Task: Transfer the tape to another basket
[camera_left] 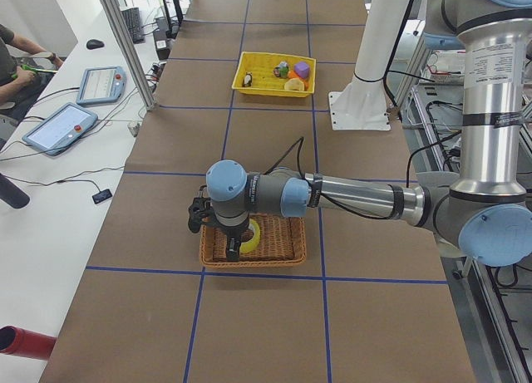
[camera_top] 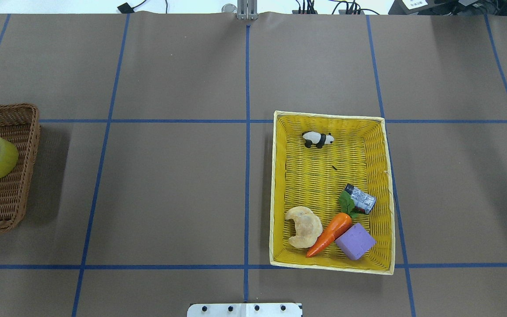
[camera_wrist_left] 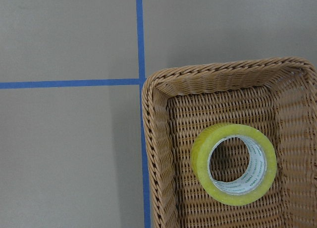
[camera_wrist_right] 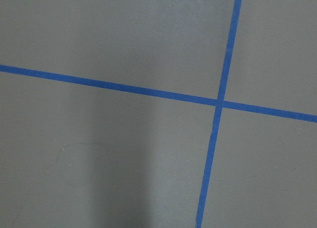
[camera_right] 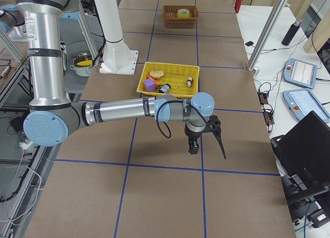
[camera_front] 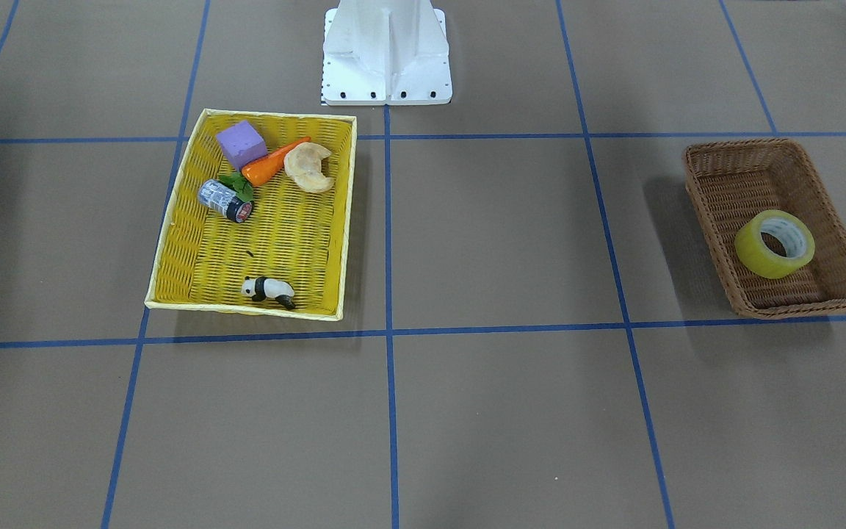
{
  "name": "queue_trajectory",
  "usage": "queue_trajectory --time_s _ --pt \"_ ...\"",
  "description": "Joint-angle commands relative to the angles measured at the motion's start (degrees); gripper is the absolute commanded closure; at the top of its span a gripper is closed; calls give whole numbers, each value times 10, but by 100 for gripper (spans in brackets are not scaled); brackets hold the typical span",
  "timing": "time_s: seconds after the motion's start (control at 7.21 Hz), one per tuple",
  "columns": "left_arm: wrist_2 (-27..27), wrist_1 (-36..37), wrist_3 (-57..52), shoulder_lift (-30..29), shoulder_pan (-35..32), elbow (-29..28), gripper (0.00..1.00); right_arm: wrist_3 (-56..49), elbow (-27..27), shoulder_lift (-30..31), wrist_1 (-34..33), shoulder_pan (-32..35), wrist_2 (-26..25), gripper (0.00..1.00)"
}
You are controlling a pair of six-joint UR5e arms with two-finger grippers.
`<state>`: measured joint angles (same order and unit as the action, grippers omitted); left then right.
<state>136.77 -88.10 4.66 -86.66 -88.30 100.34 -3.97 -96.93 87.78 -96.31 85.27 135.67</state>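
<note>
- The left gripper [camera_left: 218, 229] hangs over the dark brown woven wicker basket [camera_wrist_left: 157, 139]. Only a side view shows it, so I cannot tell whether it is released or clenched.
- The wide roll of translucent yellowish packing tape [camera_wrist_left: 234, 163] lies inside that basket, lying flat. A skewed grasp could snag the wicker or drag the basket.
- Farther off, the bright yellow woven tray [camera_top: 280, 185] holds small toys [camera_top: 330, 233]; a careless drop could knock them.
- The right gripper [camera_right: 206, 142] is farthest, its state equally unreadable.

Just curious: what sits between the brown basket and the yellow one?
Only bare table crossed by blue lines, seen in the overhead view.
</note>
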Motion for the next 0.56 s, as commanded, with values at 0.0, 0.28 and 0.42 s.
queue_trajectory --time_s 0.0,0.28,0.42 --pt "-40 -1 44 -4 0 5 2 -1 0 0 2 0 -1 0" --pt "-38 -1 43 -3 0 4 2 -1 2 0 2 0 -2 0" --pt "-32 -3 43 0 0 5 2 -1 1 3 2 0 -2 0"
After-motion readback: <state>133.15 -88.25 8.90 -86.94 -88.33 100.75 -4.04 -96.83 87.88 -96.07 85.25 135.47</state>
